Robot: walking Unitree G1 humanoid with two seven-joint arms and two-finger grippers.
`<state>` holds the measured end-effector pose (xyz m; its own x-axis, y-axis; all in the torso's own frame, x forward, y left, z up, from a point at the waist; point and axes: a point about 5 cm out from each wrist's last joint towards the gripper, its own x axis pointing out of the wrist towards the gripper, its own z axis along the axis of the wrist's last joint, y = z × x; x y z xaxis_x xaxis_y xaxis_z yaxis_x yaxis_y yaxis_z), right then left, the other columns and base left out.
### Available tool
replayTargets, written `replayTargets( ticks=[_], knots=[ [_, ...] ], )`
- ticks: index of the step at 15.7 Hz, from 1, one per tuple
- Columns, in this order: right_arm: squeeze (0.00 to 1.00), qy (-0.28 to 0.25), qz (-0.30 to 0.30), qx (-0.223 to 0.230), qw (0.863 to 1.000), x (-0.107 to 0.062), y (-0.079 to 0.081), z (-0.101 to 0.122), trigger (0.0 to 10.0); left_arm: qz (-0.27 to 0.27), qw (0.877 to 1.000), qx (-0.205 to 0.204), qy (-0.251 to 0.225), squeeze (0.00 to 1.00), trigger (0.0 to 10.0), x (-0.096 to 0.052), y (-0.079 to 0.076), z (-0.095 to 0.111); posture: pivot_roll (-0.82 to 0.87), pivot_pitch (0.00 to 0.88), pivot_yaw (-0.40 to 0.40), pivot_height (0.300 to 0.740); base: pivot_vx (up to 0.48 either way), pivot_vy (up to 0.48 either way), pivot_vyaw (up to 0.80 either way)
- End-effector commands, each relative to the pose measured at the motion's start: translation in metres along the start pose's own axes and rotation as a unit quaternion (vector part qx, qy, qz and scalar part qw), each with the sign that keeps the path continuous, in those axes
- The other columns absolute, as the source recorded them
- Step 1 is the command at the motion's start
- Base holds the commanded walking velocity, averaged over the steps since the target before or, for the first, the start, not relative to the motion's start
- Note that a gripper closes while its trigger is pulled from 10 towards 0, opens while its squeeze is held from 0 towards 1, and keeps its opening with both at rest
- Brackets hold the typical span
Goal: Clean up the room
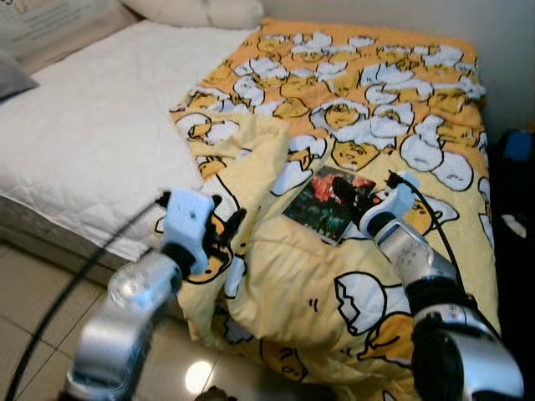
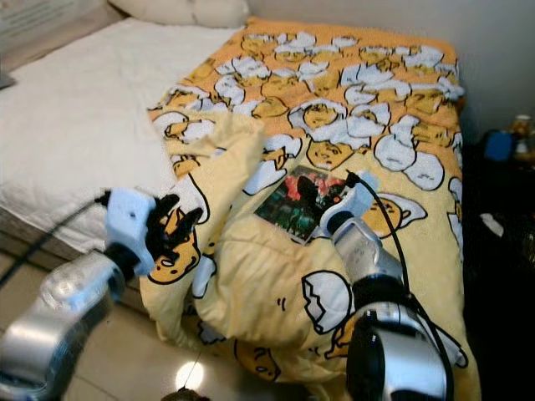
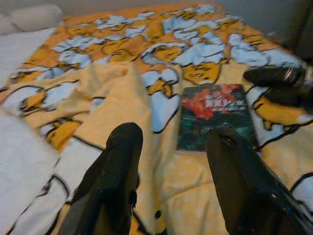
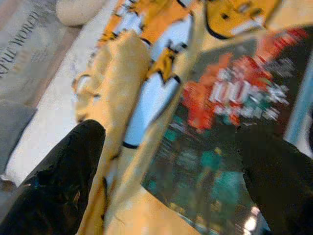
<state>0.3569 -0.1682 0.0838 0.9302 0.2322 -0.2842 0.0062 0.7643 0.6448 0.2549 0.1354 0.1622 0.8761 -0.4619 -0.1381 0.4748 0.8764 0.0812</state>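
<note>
A book (image 1: 322, 207) with a dark cover printed in red and green lies flat on the yellow egg-cartoon blanket (image 1: 359, 109). My right gripper (image 1: 349, 194) hovers just over the book's far right part. It is open, and the book (image 4: 220, 132) shows between its spread fingers. My left gripper (image 1: 224, 225) is held up to the left of the book, in front of a raised fold of blanket (image 1: 259, 159). It is open with nothing between its fingers (image 3: 115, 166), and its wrist view looks toward the book (image 3: 215, 115).
The blanket is bunched at the bed's front edge and hangs toward the tiled floor (image 1: 33, 284). Bare white mattress (image 1: 92, 125) lies to the left, with a pillow (image 1: 201, 10) at the head. A dark bedside area (image 2: 501, 209) holding a blue item (image 2: 499, 144) is at the right.
</note>
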Motion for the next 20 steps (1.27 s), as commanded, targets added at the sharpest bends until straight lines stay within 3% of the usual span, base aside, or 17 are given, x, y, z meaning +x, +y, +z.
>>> replayTargets(
  ticks=[1, 6, 11, 12, 13, 16, 18, 20],
  knots=[
    [1.0, -0.013, -0.001, 0.009, 1.0, 0.001, 0.0, 0.009, 10.0, -0.017, 1.0, -0.005, -0.003, 0.0, 10.0, -0.001, 0.002, 0.005, 0.07, 0.112, 0.055, 0.74, 0.0, 0.0, 0.0],
    [1.0, -0.02, -0.029, 0.049, 0.998, 0.002, -0.011, 0.018, 10.0, -0.095, 0.994, 0.038, 0.026, 0.0, 10.0, -0.002, 0.011, 0.013, 0.07, 0.149, 0.061, 0.74, 0.0, 0.0, 0.0],
    [1.0, 0.019, -0.049, 0.051, 0.997, 0.005, -0.01, 0.009, 10.0, -0.128, 0.991, 0.027, 0.034, 0.0, 10.0, -0.007, 0.02, 0.024, 0.06, 0.2, 0.075, 0.74, 0.0, 0.0, 0.0],
    [0.57, 0.022, -0.05, 0.053, 0.997, 0.006, -0.009, 0.01, 10.0, -0.141, 0.989, 0.026, 0.036, 0.0, 10.0, -0.006, 0.023, 0.026, 0.06, 0.202, 0.075, 0.74, 0.0, 0.0, 0.0],
    [0.0, 0.026, -0.056, 0.047, 0.997, 0.006, -0.01, 0.01, 10.0, -0.152, 0.987, 0.028, 0.038, 0.0, 10.0, -0.005, 0.024, 0.029, 0.07, 0.203, 0.074, 0.74, 0.0, 0.0, 0.0],
    [0.0, 0.036, -0.066, 0.05, 0.996, 0.005, -0.012, 0.005, 10.0, -0.175, 0.983, 0.032, 0.048, 0.0, 10.0, -0.006, 0.025, 0.03, 0.07, 0.207, 0.076, 0.74, 0.0, 0.0, 0.0],
    [0.0, 0.032, -0.019, 0.112, 0.993, 0.007, -0.005, 0.004, 10.0, -0.205, 0.976, 0.04, 0.062, 0.0, 10.0, -0.011, 0.023, 0.028, 0.07, 0.212, 0.078, 0.74, 0.0, 0.0, 0.0],
    [0.0, 0.043, 0.024, 0.115, 0.992, 0.006, -0.001, 0.005, 10.0, -0.209, 0.975, 0.042, 0.062, 0.0, 10.0, -0.009, 0.023, 0.029, 0.07, 0.209, 0.071, 0.74, 0.0, 0.0, 0.0]
  ],
)
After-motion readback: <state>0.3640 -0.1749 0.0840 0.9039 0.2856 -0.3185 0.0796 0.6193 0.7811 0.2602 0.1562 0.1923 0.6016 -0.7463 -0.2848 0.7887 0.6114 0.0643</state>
